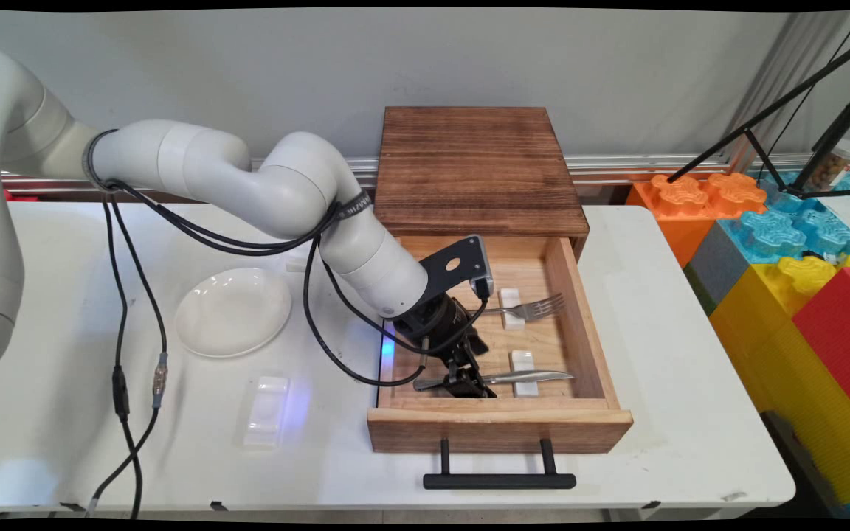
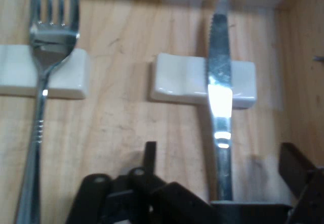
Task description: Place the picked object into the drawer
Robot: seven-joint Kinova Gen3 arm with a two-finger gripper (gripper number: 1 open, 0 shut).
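My gripper is down inside the open wooden drawer, near its front wall. It is open, and its fingers straddle the handle of a silver knife without pressing on it. The knife lies along the drawer floor with its blade across a white ceramic rest. Beside it a silver fork lies on a second white rest, with the fork at the left of the hand view.
The drawer belongs to a dark wooden box and has a black bar handle sticking out toward the table's front. A white plate and a white cutlery rest lie on the table at the left. Large coloured blocks stand beyond the right edge.
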